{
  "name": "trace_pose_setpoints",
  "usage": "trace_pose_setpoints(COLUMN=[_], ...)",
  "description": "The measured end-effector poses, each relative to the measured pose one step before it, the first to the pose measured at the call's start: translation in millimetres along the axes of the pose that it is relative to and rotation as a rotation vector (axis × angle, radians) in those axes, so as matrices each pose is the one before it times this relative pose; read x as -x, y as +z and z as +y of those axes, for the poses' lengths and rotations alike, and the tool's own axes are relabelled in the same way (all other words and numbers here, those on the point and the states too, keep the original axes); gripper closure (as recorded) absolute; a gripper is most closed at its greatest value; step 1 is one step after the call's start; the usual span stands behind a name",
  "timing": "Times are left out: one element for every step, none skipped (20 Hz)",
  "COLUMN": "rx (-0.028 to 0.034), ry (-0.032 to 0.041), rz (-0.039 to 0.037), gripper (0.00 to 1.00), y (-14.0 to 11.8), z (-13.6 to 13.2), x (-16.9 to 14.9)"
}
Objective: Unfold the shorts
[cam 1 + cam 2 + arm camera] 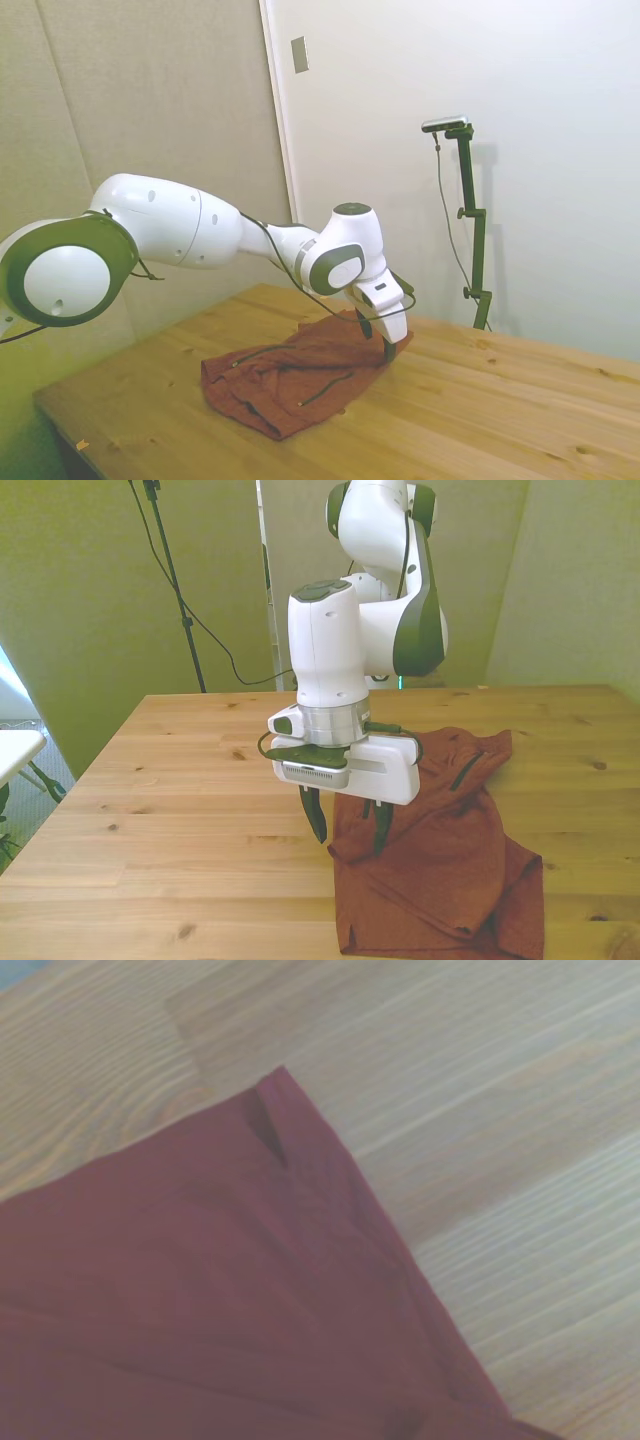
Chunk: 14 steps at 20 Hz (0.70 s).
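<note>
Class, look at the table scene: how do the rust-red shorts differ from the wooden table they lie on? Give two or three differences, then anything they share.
Colour: the shorts are plain rust-red; the wooden table is pale with grain lines and knots.
Surface: the shorts are wrinkled and folded over themselves; the table is flat and smooth.
Position: the shorts sit under the open pincer, toward the front view's right; the table stretches well past them on every side.
Shared: both are warm-toned and matte.

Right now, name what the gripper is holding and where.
Nothing. The gripper is open, fingers straddling the shorts' edge on the front view's left, not closed on the fabric.
</note>
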State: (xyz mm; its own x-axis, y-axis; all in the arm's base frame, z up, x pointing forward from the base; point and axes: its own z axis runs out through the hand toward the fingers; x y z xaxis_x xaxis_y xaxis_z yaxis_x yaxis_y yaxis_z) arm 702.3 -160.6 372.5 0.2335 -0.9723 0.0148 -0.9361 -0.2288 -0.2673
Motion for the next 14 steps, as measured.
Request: trace_pose_setpoints(rx=[0.00424,0.00403,0.0025,0.00191,0.00274,-0.00084,0.00002,0.00013,0.00015,0.00025,0.00016,0.00018,0.00023,0.00011], ry=[0.00102,0.00079,0.00099,0.00116,0.0008,0.00009,-0.00054,-0.00061,-0.00064,-0.00057,-0.00045,-0.00047,-0.00044,-0.00028], rz=[-0.00165,-0.00125,-0.00014,0.00031,-0.00048,0.00089,-0.00044,-0.00056,-0.00063,-0.0007,-0.00063,-0.00062,-0.00052,-0.00041], gripper=[1.0,1.0,1.0,1.0,1.0,1.0,1.0,1.0,1.0,1.0,1.0,1.0,1.0,1.0], y=[2.48,2.49,2.37,2.75,2.94,0.66,0.16,0.21,0.32,0.35,0.26,0.31,0.3,0.19], z=[1.24,1.15,0.76,0.72,0.69,-0.17,-0.15,-0.09,-0.14,-0.11,-0.1,-0.1,-0.08,-0.06], x=[-0.11,-0.09,-0.56,-0.72,-0.41,-0.3,0.37,0.35,0.4,0.44,0.37,0.35,0.29,0.22])
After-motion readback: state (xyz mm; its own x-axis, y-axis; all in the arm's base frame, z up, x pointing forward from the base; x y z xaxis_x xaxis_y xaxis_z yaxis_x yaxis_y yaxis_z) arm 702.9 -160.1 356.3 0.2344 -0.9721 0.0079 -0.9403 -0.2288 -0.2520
